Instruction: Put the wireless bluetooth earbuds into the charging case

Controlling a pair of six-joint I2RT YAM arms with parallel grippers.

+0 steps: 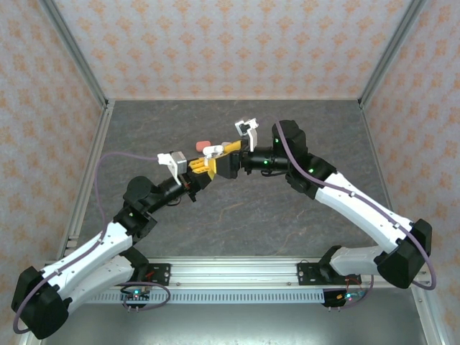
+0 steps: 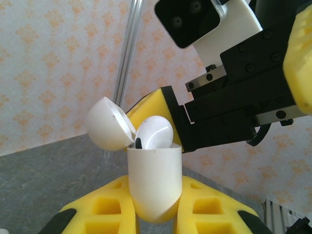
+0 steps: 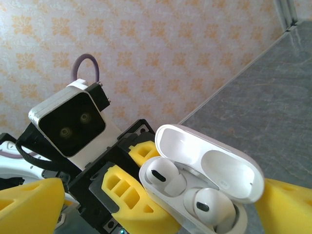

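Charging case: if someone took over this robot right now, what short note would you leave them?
Left gripper: shut on the white charging case, lid open.
Right gripper: open, fingers either side of the case, not gripping.
Done: two white earbuds sit in the case's wells.
Left: check the earbud that seems to stand proud, then close the lid.
A pink piece lies on the table beyond.

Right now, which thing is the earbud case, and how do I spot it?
Look above the middle of the grey table. There the left gripper pinches a small white charging case. Its lid is flipped open, showing two white earbuds tucked inside.
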